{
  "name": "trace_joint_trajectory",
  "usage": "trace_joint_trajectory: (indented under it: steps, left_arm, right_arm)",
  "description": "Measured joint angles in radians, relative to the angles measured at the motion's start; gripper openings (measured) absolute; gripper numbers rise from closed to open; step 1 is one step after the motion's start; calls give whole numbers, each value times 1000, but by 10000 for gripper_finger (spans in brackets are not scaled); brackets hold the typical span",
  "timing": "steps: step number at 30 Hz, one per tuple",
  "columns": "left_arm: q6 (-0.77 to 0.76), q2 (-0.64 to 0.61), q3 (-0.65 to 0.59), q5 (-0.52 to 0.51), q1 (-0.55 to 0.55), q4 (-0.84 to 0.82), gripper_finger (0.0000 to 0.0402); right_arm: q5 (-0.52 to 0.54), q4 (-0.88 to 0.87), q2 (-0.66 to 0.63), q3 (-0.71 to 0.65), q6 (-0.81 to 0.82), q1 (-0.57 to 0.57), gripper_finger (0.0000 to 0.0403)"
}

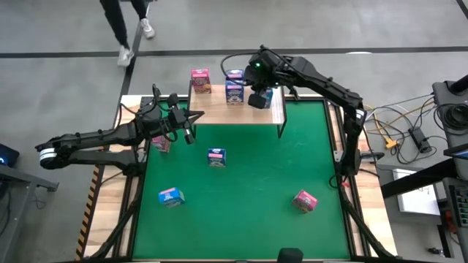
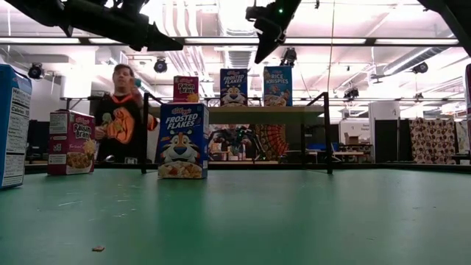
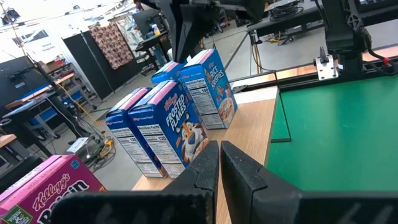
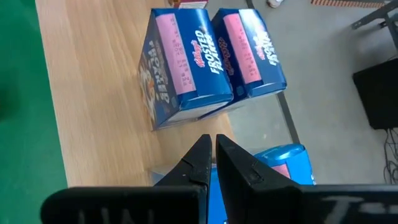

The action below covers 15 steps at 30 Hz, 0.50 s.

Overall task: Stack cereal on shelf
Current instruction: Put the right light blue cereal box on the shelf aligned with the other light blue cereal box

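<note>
a: with both arms up over the far side, how do the fingers stand?
b: right gripper [image 1: 260, 99] hangs over the shelf [image 1: 219, 109] by the blue boxes, fingers pressed together, empty. left gripper [image 1: 189, 136] is off the shelf's left front corner over the green mat [image 1: 292, 161], fingers also closed on nothing.
a: cereal?
b: on the shelf: pink raisin bran box [image 1: 200, 80] at the left, frosted flakes boxes [image 1: 234, 86] mid, rice krispies box [image 2: 277, 85] beside them. on the mat: upright frosted flakes box [image 1: 216, 156] in the middle, blue box [image 1: 170, 196] near left, pink box [image 1: 305, 200] near right, another pink box [image 1: 161, 143] under the left arm.
</note>
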Motion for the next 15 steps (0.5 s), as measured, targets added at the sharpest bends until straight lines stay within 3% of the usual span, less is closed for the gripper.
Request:
trace_joint_trajectory:
  steps: [9, 15]
  left_arm:
    - [0, 0, 0, 0, 0, 0, 0]
    - [0, 0, 0, 0, 0, 0, 0]
  right_arm:
    - [4, -1, 12, -22, -5, -2, 12]
    - [74, -2, 12, -43, -16, -2, 12]
